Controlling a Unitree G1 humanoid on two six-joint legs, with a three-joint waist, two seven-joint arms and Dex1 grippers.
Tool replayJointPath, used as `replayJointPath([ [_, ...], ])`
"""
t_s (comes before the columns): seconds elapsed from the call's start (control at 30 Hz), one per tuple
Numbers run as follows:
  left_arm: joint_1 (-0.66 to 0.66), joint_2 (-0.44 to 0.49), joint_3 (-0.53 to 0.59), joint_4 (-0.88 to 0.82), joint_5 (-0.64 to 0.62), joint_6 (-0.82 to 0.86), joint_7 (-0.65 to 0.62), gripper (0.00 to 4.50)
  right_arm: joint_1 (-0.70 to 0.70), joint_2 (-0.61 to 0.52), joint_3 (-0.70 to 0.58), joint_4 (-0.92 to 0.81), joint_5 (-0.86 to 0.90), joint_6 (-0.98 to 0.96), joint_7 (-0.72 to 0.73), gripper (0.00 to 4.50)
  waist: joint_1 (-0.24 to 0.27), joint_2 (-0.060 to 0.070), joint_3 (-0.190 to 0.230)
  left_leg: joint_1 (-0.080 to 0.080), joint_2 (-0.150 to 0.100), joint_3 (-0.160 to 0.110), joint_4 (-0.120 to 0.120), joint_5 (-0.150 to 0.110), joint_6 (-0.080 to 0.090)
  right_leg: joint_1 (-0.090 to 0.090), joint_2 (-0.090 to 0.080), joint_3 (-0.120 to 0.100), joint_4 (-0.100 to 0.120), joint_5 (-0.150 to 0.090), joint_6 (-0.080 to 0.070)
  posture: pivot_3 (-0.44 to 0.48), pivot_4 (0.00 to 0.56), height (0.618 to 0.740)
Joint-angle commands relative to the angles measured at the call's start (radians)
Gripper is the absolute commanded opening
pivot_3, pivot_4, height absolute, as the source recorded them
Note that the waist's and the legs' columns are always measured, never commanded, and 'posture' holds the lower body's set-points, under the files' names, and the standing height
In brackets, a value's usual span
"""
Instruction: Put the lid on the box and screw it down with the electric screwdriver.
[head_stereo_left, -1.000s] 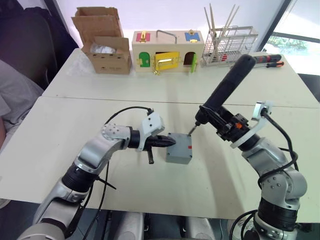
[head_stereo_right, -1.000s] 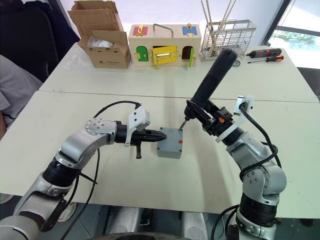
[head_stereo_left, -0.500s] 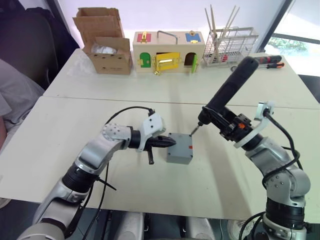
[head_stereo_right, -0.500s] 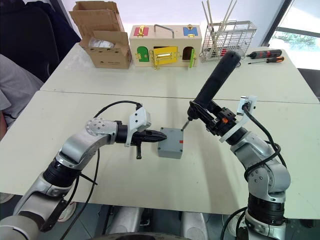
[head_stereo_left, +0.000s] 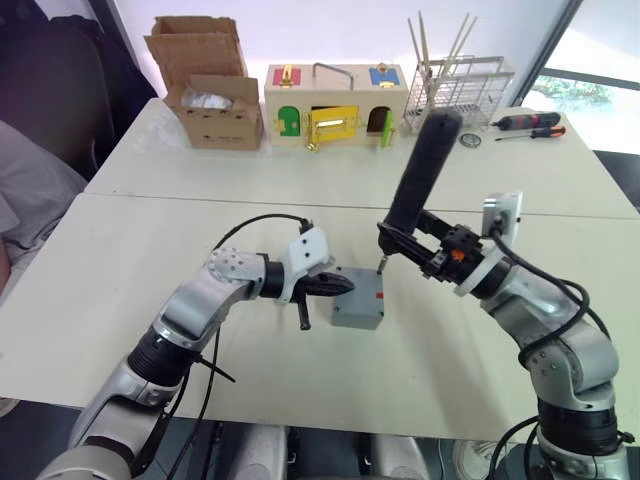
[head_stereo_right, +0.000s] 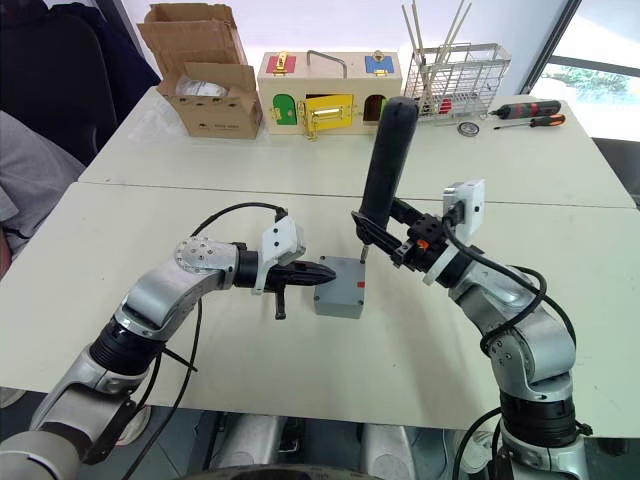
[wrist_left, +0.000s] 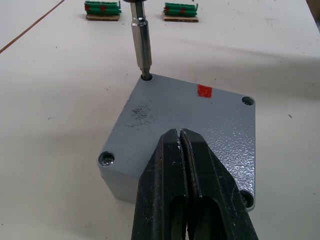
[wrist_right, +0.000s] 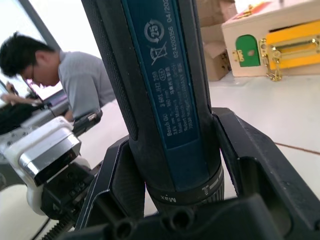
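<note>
Grey lid (wrist_left: 185, 125) lies under the closed left pincer (wrist_left: 181, 145); right pincer (head_stereo_left: 432, 258) grips the electric screwdriver (head_stereo_left: 412, 180).

Daylight floods in from the windows behind the pale tabletop's (head_stereo_left: 130, 250) far edge, washing the background nearly white. Soft shadows fall toward the table's near edge beneath the small grey plastic box (head_stereo_left: 358, 298). In the right wrist view, the thick blue-black cylindrical screwdriver (wrist_right: 165, 95) sits sharp while a person (wrist_right: 60, 82) and the wooden box with coloured doors (wrist_right: 270, 42) blur behind.
</note>
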Motion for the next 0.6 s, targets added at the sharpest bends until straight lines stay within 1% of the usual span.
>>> replayJointPath([
  [0.03, 0.010, 0.003, -0.013, -0.005, 0.015, 0.009, 0.002, 0.00, 0.041, -0.006, 0.065, 0.006, -0.008, 0.010, 0.030, 1.84, 0.000, -0.001, -0.001, 0.002, 0.000, 0.000, 0.000, 0.000, 0.000, 0.002, 0.000, 0.000, -0.001, 0.000, 0.000, 0.000, 0.150, 0.731],
  [0.17, 0.012, 0.001, -0.014, -0.010, 0.019, 0.013, 0.005, 0.00, 0.060, 0.012, 0.078, 0.032, -0.023, -0.005, 0.016, 1.84, 0.000, -0.003, -0.002, 0.010, 0.000, 0.000, -0.002, -0.002, 0.002, 0.010, 0.000, 0.000, -0.003, -0.001, -0.001, 0.000, 0.150, 0.731],
  [0.37, 0.019, 0.002, -0.015, -0.017, 0.023, 0.016, 0.004, 0.00, 0.078, 0.021, 0.107, 0.070, -0.068, -0.034, 0.009, 1.84, 0.000, -0.006, -0.004, 0.011, 0.001, 0.000, -0.003, -0.002, 0.002, 0.010, -0.001, 0.000, -0.003, -0.001, -0.001, 0.000, 0.150, 0.731],
  [0.47, 0.021, 0.003, -0.019, -0.019, 0.031, 0.015, 0.003, 0.00, 0.089, 0.027, 0.115, 0.089, -0.089, -0.061, 0.008, 1.84, 0.000, -0.008, -0.008, 0.011, 0.001, 0.000, -0.003, -0.002, 0.002, 0.010, -0.001, 0.000, -0.003, -0.003, -0.005, 0.000, 0.150, 0.731],
  [0.6, 0.032, 0.005, -0.028, -0.032, 0.034, 0.018, 0.001, 0.00, 0.095, 0.043, 0.099, 0.099, -0.096, -0.087, -0.014, 1.84, 0.000, -0.009, -0.010, 0.012, 0.001, 0.000, -0.003, -0.002, 0.002, 0.011, -0.002, 0.000, -0.003, -0.003, -0.005, 0.000, 0.150, 0.731],
])
